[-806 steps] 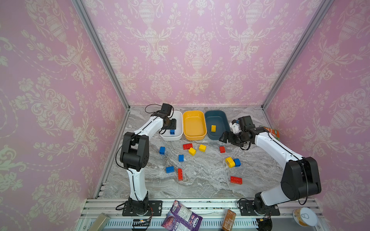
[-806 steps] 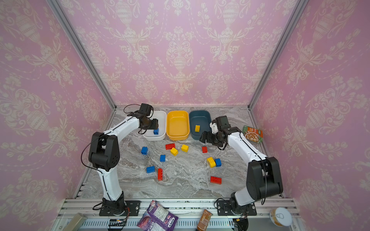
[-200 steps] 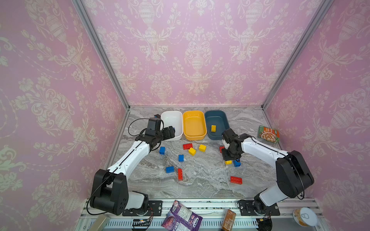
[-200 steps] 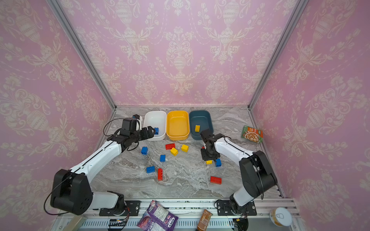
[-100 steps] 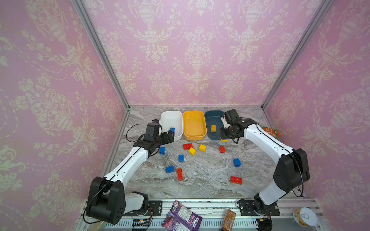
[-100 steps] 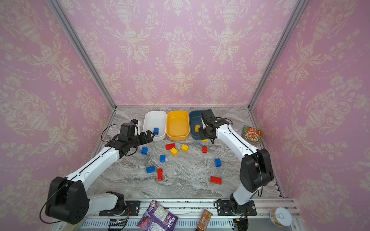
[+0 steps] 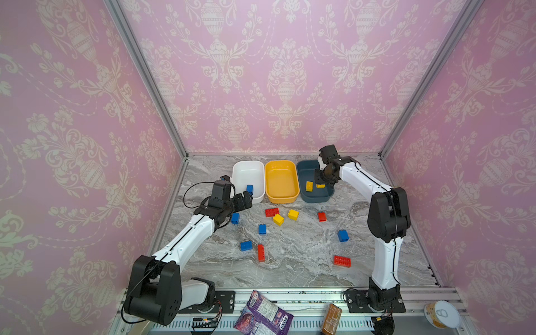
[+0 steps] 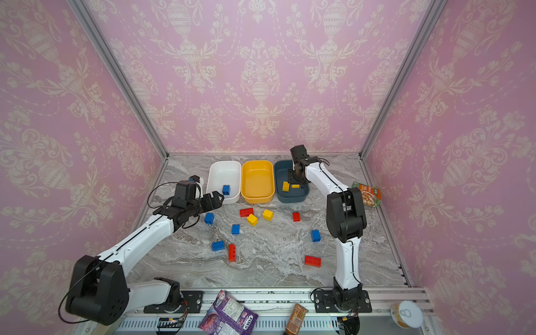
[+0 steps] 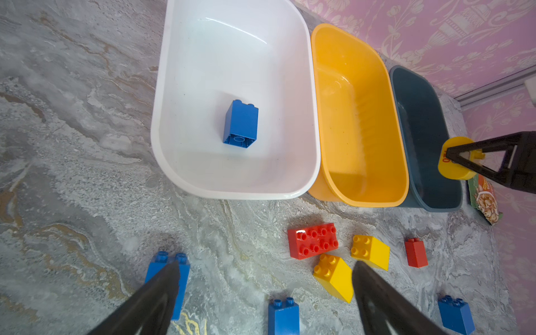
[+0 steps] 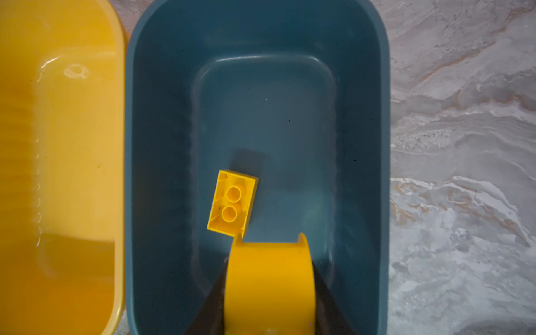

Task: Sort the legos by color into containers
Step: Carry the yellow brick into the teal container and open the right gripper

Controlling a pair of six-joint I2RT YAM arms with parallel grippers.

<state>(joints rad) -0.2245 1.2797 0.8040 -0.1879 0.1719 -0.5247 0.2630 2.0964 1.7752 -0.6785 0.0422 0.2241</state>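
The right pincer (image 7: 321, 180) is clamped on a rounded yellow plastic lego piece (image 10: 269, 284) over the dark teal plastic tub (image 10: 162, 116), where a yellow brick (image 10: 232, 201) lies upside down just ahead of it. The left pincer (image 9: 265, 265) gapes wide above the marble tabletop (image 9: 72, 174), short of the white plastic tub (image 9: 232, 58) holding one blue brick (image 9: 240, 124), a loose blue brick (image 9: 156, 261) beside one finger (image 9: 150, 295).

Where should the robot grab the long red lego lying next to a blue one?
At its middle, across the two long sides, coming straight down. The long red lego lies flat and is narrow, so it likely fits inside the left gripper, and the middle keeps it balanced. The blue lego sits close beside it, so one finger must slip into that gap.
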